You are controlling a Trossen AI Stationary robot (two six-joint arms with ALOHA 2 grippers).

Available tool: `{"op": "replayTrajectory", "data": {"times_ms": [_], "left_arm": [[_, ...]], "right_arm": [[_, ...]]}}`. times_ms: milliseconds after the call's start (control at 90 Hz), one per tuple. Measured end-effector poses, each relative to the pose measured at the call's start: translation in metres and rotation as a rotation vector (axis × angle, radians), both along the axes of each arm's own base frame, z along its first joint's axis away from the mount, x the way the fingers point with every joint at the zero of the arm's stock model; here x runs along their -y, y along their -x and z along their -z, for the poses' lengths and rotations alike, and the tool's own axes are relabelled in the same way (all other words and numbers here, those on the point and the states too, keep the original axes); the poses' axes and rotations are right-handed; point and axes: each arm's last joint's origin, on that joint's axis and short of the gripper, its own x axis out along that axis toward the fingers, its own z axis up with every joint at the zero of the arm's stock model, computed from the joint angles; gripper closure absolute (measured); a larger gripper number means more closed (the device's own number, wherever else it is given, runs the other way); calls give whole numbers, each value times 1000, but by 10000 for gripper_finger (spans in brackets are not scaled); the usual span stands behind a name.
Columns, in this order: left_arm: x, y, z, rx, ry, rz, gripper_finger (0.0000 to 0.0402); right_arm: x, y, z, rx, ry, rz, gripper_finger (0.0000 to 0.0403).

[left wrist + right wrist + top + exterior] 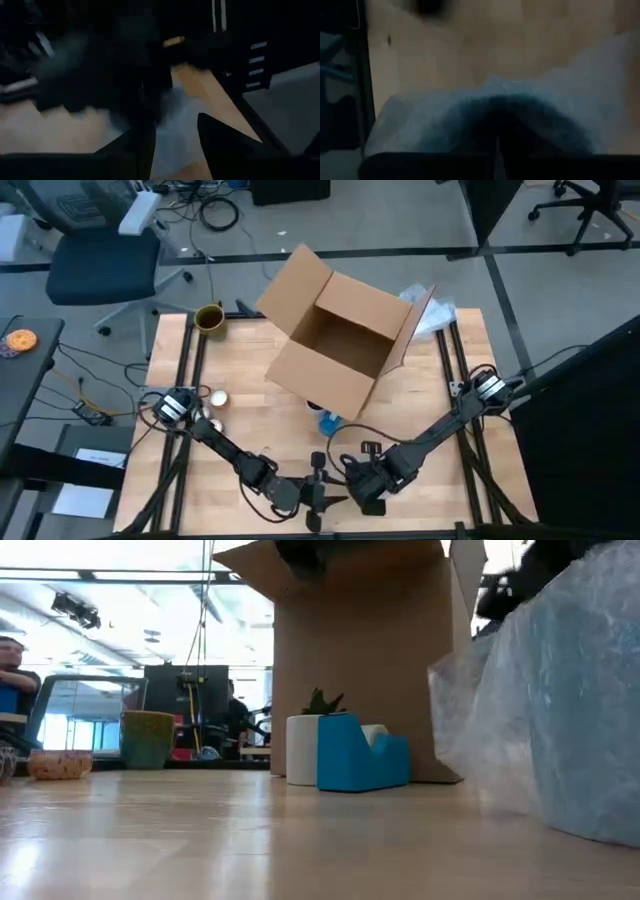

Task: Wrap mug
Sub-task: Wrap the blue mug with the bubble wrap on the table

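Note:
An olive mug (209, 317) (147, 738) stands upright on its base at the table's far left, away from both arms. A sheet of clear bubble wrap (560, 710) (435, 115) is raised near the table's near edge. My right gripper (362, 498) (497, 150) is there, shut on the wrap. My left gripper (312, 498) (175, 145) is close beside it on its left, open. In the left wrist view, wrap (175, 125) shows in the gap between its fingers. I cannot tell whether they touch it. My right gripper is shut on the bubble wrap. The sheet (495, 107) drapes over the fingertips and hides the place of contact, so the part held cannot be told. The wrap stands raised off the table around the fingers, and its lower part (590, 825) reaches the tabletop.
A big open cardboard box (340, 335) lies tilted mid-table. Before it sit a blue tape dispenser (360, 755) and a white roll (302, 750). A small bowl (218, 397) is at the left. More clear wrap (432, 310) lies at the far right.

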Motion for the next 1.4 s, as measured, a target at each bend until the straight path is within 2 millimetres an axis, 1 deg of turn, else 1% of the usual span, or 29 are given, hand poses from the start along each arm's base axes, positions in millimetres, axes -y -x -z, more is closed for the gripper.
{"op": "replayTrajectory", "data": {"times_ms": [100, 200, 400, 467, 522, 589, 656, 833, 900, 1011, 1111, 1233, 1344, 1400], "left_arm": [[0, 4, -4, -24, -46, -16, 271], [-1, 6, -4, -51, -73, -34, 271], [-2, 7, -1, -74, -67, -55, 271], [-1, 8, -1, -77, -66, -53, 271], [1, 9, -1, -76, -64, -49, 271], [3, 10, -1, -74, -62, -44, 271], [3, 10, -1, -71, -60, -42, 271], [3, 10, -2, -64, -53, -44, 271], [3, 10, -2, -62, -51, -43, 271], [3, 10, -3, -60, -49, -43, 271], [3, 10, -3, -60, -49, -43, 271], [3, 10, -3, -61, -49, -43, 271], [3, 10, -3, -61, -49, -43, 271], [4, 10, -2, -62, -50, -40, 271]], "right_arm": [[0, 1, 2, -22, -20, 8, 403], [-2, -1, -11, -39, -29, 0, 403], [-8, -1, -60, -63, -34, -21, 403], [-9, 0, -70, -75, -47, -7, 403], [-12, 1, -73, -68, -65, 4, 403], [-15, 4, -73, -83, -80, 11, 403], [-18, 6, -68, -86, -87, 16, 403], [-19, 11, -39, -104, -105, 23, 403], [-16, 11, -24, -100, -112, 28, 403], [-8, 9, -6, -91, -131, 44, 403], [1, 7, 5, -87, -136, 64, 403], [6, 2, 4, -88, -137, 63, 403], [6, -4, -12, -80, -134, 23, 403], [5, -6, -24, -82, -124, 19, 403]]}}
